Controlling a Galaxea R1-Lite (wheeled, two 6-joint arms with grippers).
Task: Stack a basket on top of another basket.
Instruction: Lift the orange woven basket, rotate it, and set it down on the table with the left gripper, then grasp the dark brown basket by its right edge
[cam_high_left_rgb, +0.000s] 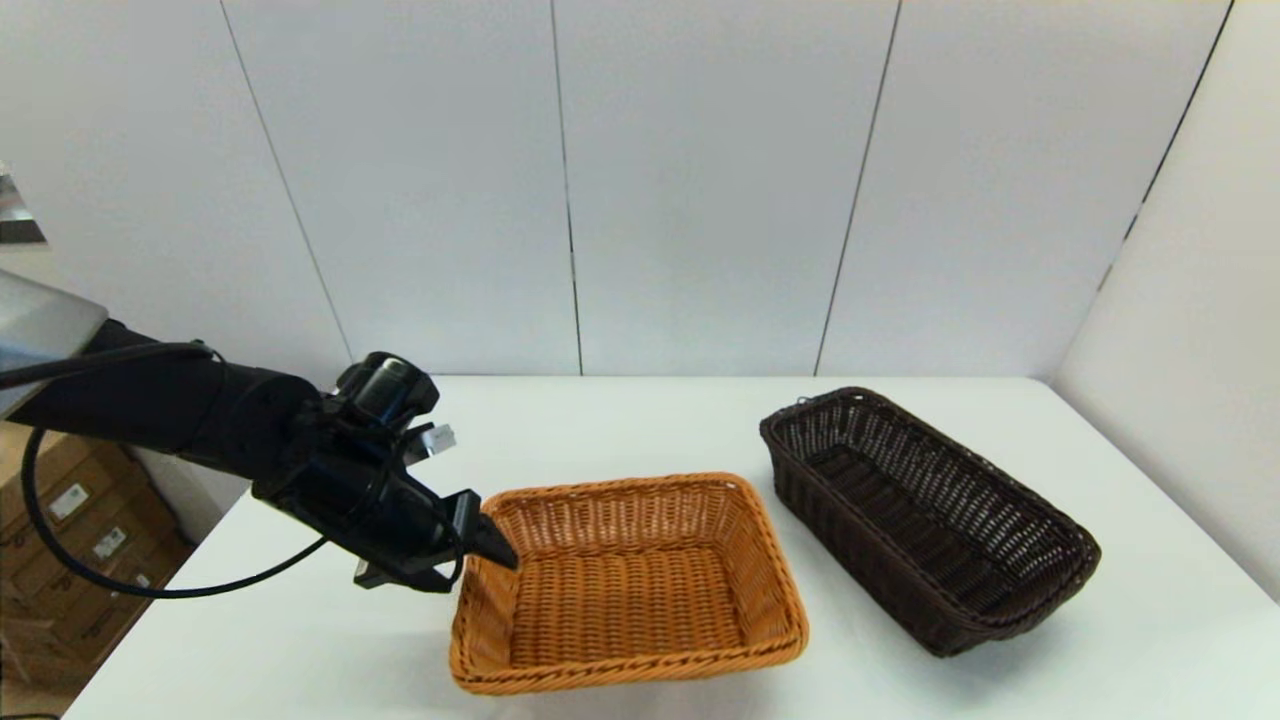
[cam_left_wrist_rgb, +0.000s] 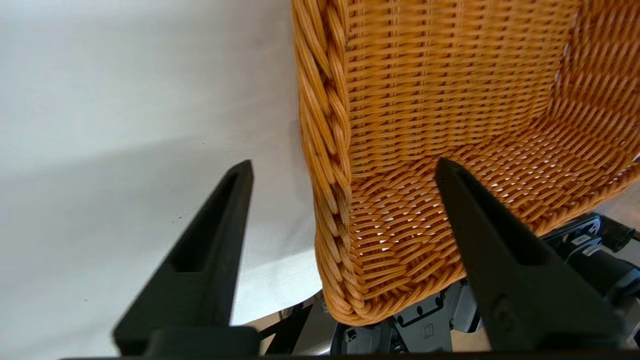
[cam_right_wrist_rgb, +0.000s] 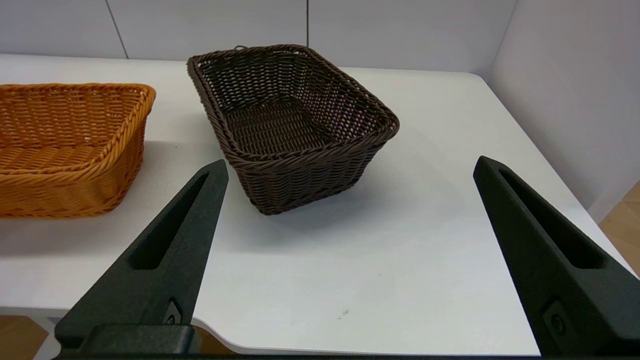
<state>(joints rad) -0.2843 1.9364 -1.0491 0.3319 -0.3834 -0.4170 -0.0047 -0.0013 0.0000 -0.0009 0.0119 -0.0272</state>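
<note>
- The orange basket is a rectangular tray of tan wicker: tight horizontal weave on its sloping sides, a flat woven floor and a thick braided rim. It sits on the white desk near the front edge, left of centre.
- The dark brown basket, almost black, has the same rectangular form but a more open weave in its sides and a braided rim. It rests on the desk to the right of the orange basket, set at an angle, apart from it and not stacked.
- The left gripper is at the orange basket's left short wall. Its smooth, matte black, wedge-shaped fingers are spread, one outside the braided rim and one over the woven floor inside; whether either touches the wicker cannot be told.
- The right gripper is held back near the desk's front edge, facing the dark basket, its fingers wide apart and holding nothing.
</note>
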